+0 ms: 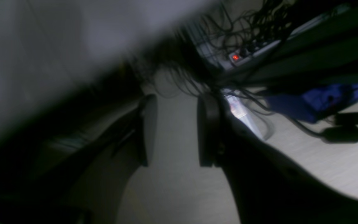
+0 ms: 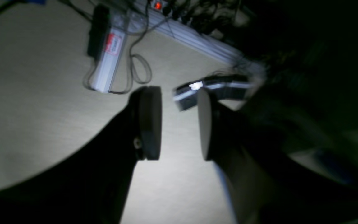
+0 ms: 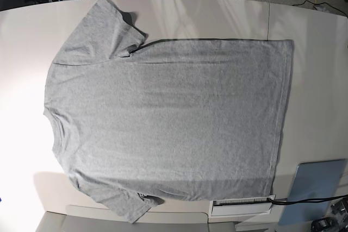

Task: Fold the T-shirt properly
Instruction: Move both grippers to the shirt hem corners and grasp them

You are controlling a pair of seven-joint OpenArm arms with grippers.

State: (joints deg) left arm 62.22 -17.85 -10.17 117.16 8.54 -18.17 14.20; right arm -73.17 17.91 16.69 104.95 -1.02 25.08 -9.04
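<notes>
The heather-grey T-shirt [image 3: 168,123] lies spread flat on the pale table [image 3: 321,52] in the base view, plain side up. Its neck is at the left, its hem at the right, and both sleeves are spread out. Neither arm shows in the base view. My left gripper [image 1: 174,130] is open and empty, with floor showing between its dark fingers. My right gripper [image 2: 177,124] is also open and empty over the floor. The shirt does not show in either wrist view.
A grey-blue flat pad [image 3: 318,188] and a white box [image 3: 242,206] sit at the table's near right edge. Off the table, a power strip with a red light [image 1: 235,57], tangled cables and a blue object [image 1: 322,102] lie on the floor. A blurred pale surface [image 1: 42,46] fills the left wrist view's upper left.
</notes>
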